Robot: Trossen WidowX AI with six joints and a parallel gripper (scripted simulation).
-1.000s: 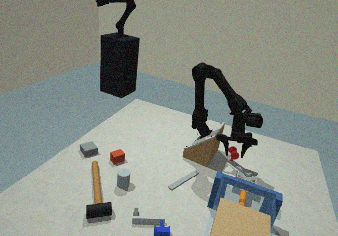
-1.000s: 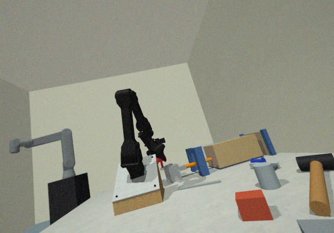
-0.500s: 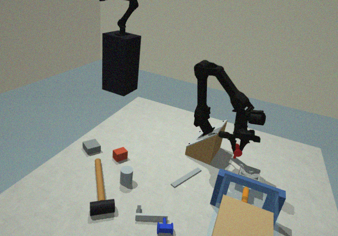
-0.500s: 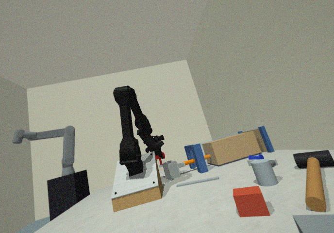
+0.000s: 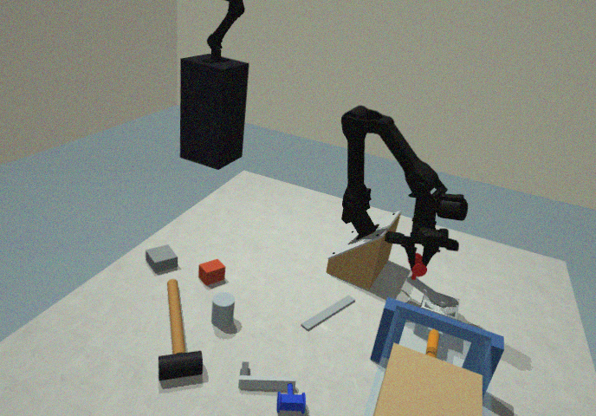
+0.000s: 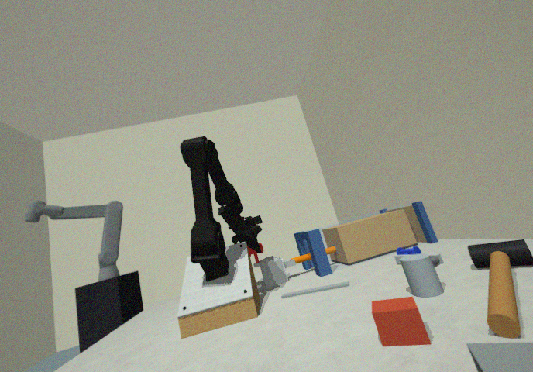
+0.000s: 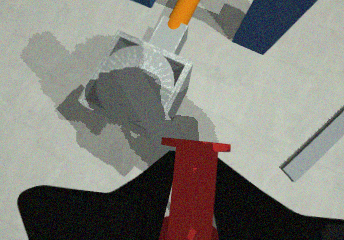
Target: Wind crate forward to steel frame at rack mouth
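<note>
Beside the wooden wedge on the desk (image 5: pixel 279 255) (image 6: pixel 328 324) (image 7: pixel 260 135), my hand (image 5: pixel 418 267) (image 6: pixel 256 249) (image 7: pixel 191 158) grips the red spool-shaped piece (image 5: pixel 419 269) (image 6: pixel 253 251) (image 7: pixel 195 185), near the grey winch (image 5: pixel 436 304) (image 6: pixel 273 270) (image 7: pixel 180 95).

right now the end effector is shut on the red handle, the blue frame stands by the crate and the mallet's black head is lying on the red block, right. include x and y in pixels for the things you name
The mallet's head (image 5: pixel 180 366) (image 6: pixel 502 253) is not on the red block (image 5: pixel 211 272) (image 6: pixel 400 322); it lies on the bench, apart from the block, as the top view shows. The rest stands.
</note>
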